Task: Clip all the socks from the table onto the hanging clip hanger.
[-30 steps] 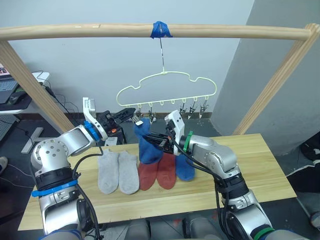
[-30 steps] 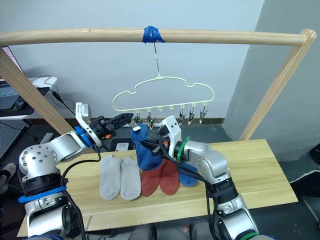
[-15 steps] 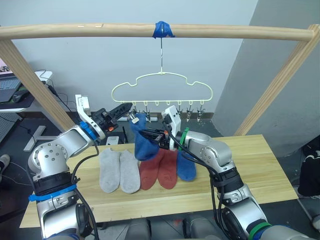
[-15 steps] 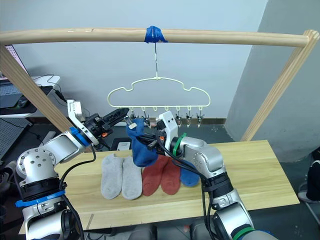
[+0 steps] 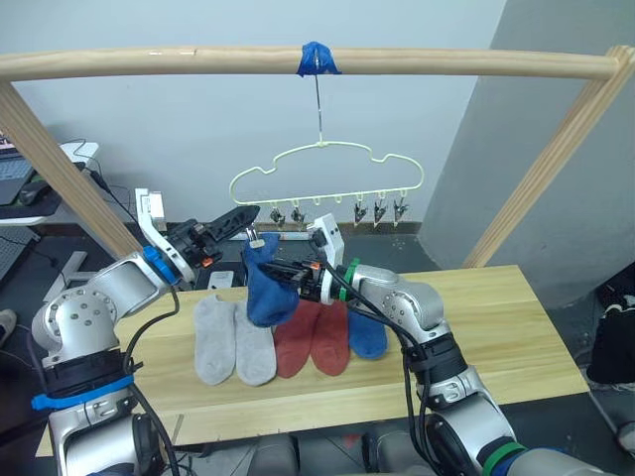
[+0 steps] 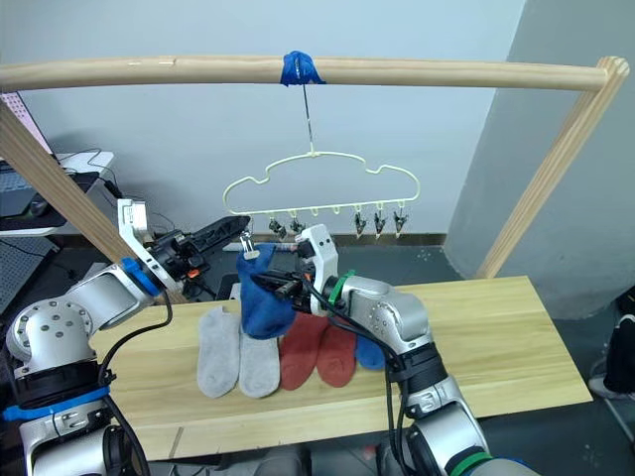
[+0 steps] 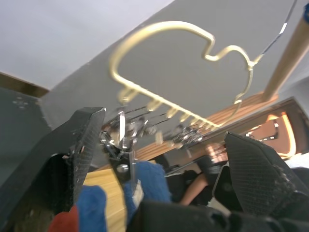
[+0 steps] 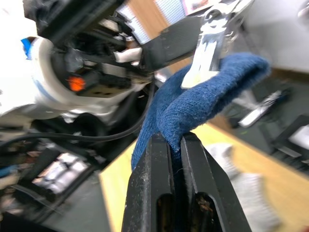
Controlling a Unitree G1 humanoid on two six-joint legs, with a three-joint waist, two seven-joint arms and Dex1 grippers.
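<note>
Right gripper (image 8: pixel 176 145) clamped on soft blue knit sock (image 5: pixel 263 288); left gripper (image 5: pixel 238 218) wide open around leftmost small metal clip (image 7: pixel 120 140), 9 o'clock end of pale-yellow cloud-shaped wire hanger (image 5: pixel 327 174).

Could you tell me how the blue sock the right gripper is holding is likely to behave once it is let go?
The blue sock probably stays limp: below the right gripper it droops in a soft fold. It looks light, so the clip on its cuff may well carry it. The thin clip hanger would likely sway.
</note>
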